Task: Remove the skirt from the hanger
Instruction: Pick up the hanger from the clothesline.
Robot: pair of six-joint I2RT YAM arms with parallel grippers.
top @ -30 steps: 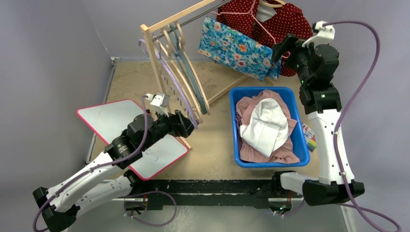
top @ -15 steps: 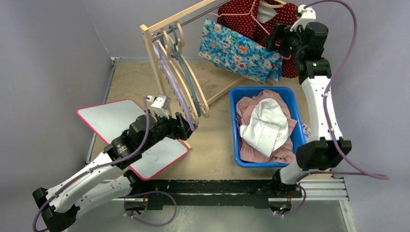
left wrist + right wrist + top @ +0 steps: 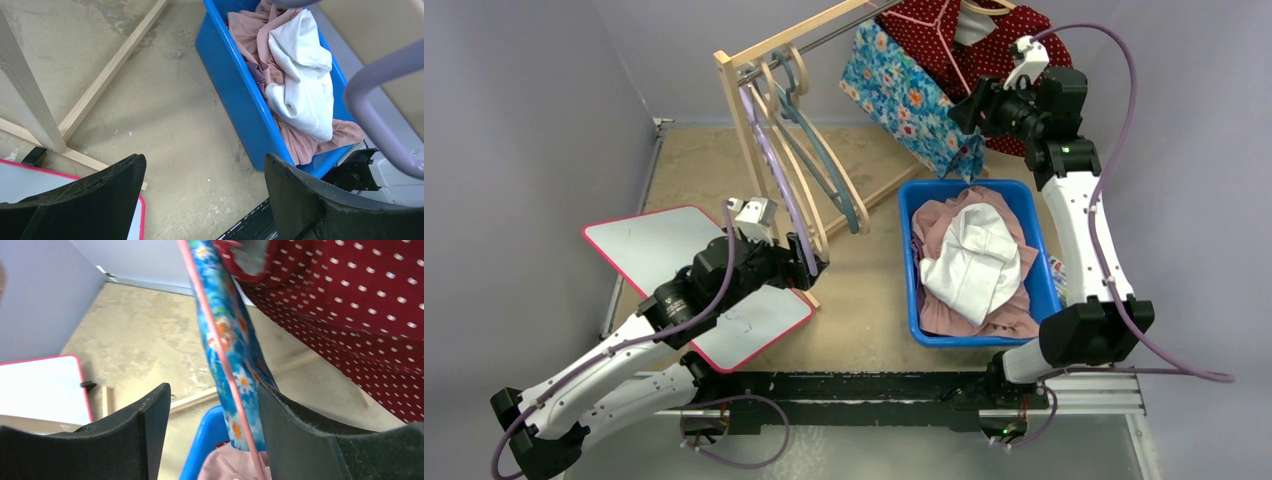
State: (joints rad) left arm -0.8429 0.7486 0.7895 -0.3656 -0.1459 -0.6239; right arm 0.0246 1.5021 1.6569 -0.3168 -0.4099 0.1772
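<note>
The skirt (image 3: 902, 92) is blue with flowers and hangs on a thin pink hanger (image 3: 220, 355) from the rail at the back. My right gripper (image 3: 961, 112) is at the skirt's lower right edge. In the right wrist view the skirt (image 3: 225, 335) and the hanger wire run down between the fingers of that gripper (image 3: 212, 390), close to the right finger, and a gap shows on the left side. My left gripper (image 3: 809, 262) is open and holds nothing, low beside the empty hangers; in its own view this gripper (image 3: 204, 159) frames bare table.
A red polka-dot garment (image 3: 1009, 45) hangs behind the skirt. A blue bin (image 3: 1042, 262) of pink and white clothes sits below. Several empty hangers (image 3: 809, 165) hang on the wooden rack (image 3: 736, 105). A pink-edged whiteboard (image 3: 649, 250) lies at the left.
My right arm has swung left and down to the skirt and its jaws have narrowed around it. The skirt has turned more edge-on. The empty hangers swayed slightly; the left arm barely moved.
</note>
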